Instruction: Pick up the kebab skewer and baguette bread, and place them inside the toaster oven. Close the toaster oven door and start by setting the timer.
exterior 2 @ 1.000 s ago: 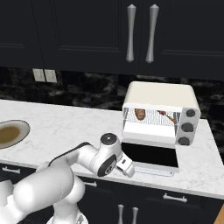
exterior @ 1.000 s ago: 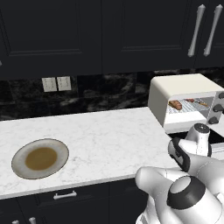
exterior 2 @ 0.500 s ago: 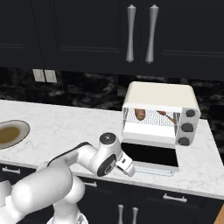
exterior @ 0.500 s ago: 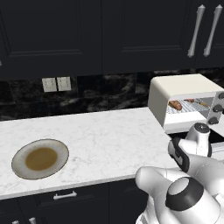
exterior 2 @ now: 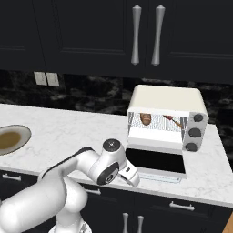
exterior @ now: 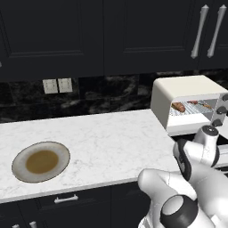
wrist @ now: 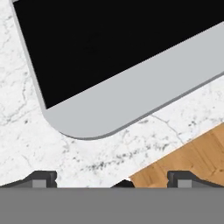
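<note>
Both foods inside toaster oven (exterior 2: pixel 164 101)

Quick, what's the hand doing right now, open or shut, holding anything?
Hand: open and empty, poised just in front of the lowered toaster oven door.

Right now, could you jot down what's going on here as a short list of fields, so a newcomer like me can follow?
toaster oven: on the marble counter, right end
toaster oven door: folded down flat, open
baguette bread: inside, on the rack, left side
kebab skewer: inside, on the rack, right of the bread
plate: on the counter, far left, nothing on it
gripper: jaws open, holding nothing, just off the door's front left corner
still to do: shut the door, set the timer
</note>
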### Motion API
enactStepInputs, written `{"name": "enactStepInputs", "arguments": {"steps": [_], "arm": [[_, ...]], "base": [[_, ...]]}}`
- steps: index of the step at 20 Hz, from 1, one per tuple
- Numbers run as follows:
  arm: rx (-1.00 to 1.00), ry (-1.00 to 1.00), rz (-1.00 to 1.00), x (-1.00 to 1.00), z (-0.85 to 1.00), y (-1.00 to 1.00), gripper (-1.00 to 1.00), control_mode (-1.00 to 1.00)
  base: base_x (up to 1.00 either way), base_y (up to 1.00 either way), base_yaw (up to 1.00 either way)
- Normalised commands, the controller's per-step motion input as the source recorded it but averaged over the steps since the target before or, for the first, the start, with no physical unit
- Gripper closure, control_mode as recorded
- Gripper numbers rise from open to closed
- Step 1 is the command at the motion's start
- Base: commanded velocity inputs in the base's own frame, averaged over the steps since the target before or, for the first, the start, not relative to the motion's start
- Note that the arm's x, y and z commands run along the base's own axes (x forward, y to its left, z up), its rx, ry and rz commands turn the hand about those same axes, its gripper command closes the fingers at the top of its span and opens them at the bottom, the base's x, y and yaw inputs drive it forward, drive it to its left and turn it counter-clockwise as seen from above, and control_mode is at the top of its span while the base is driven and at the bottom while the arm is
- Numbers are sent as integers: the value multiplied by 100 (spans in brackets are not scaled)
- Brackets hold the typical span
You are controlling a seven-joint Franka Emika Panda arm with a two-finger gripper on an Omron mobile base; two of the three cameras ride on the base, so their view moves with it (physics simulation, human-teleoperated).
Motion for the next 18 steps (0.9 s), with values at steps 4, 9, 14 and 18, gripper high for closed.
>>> {"name": "enactStepInputs", "arguments": {"steps": [4, 9, 14, 18], "arm": [[0, -1, 0, 0, -30, 24, -100, -100], [0, 0, 0, 2, -40, 27, -100, -100], [0, -2, 0, 2, -35, 29, -100, -100], [0, -5, 0, 30, -31, 26, -100, -100]], "base": [[0, 0, 0], [0, 0, 0], [0, 0, 0], [0, 0, 0]]}}
